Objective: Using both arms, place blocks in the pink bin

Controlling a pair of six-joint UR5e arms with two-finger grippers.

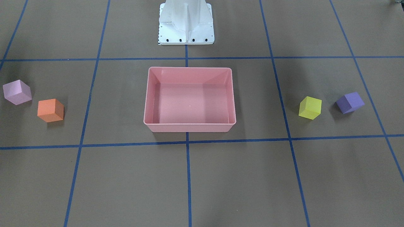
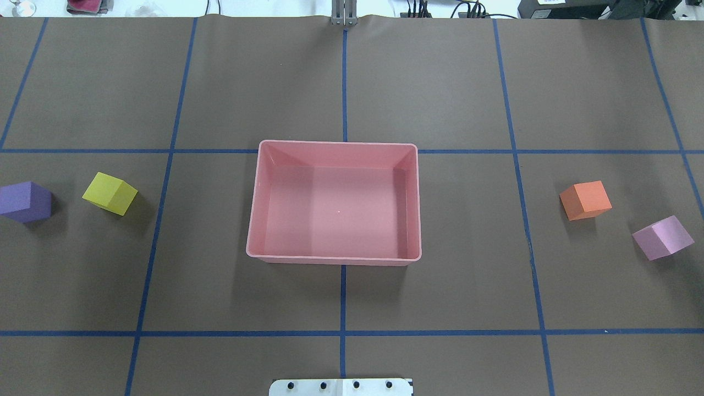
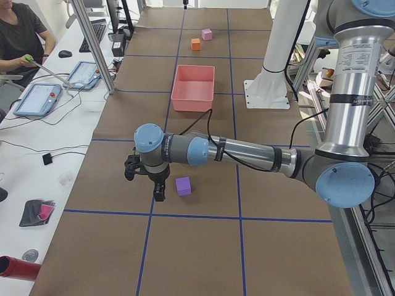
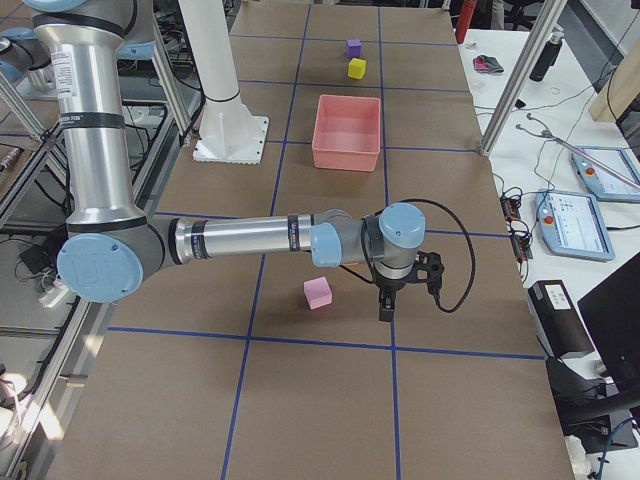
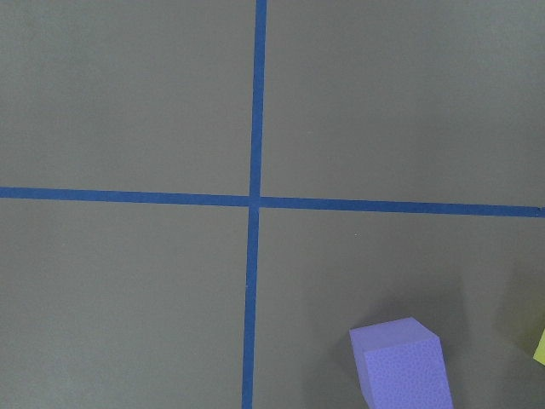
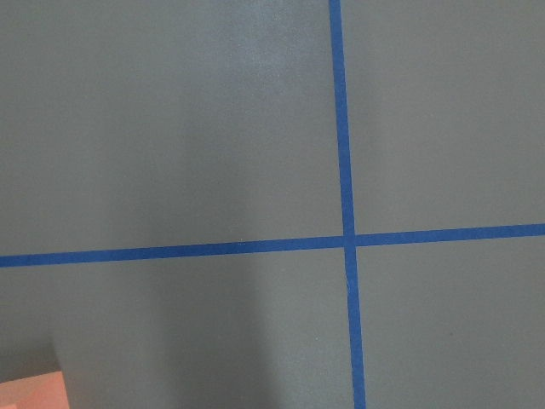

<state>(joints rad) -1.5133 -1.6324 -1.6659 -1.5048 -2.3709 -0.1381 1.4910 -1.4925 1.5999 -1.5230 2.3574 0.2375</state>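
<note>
At the middle of the brown table cover (image 2: 264, 82), a pink bin (image 2: 333, 257): shallow, rectangular, of glossy plastic, with upright walls, a rounded rim and a smooth floor open to view. Lies with its long sides across the table, centred on a blue tape line (image 2: 344, 82), straight out from the white base bracket (image 2: 341, 387). On the bin's side toward the robot's left, a yellow block (image 2: 110, 193), well apart from the bin, and beyond it, farther from the bin, a purple block (image 2: 25, 202). On the bin's other side, an orange block (image 2: 586, 200), likewise well apart, and farther out still a light pink-lilac block (image 2: 663, 237), set a little nearer the robot than the orange one. All four matte, equal in size, flat on the cover, turned at small angles to the tape grid, none touching another. Out past the purple block from the bin, the left gripper (image 3: 159, 196), pointing down from the left arm (image 3: 247, 151), near that block yet apart from it. Seen only from the table's end; spread or pressed together, cannot tell. Out past the pink-lilac block from the bin, the right gripper (image 4: 384, 312), pointing down from the right arm (image 4: 250, 238), near that block and apart from it. Likewise seen only from the table's end; spread or pressed together, cannot tell.
</note>
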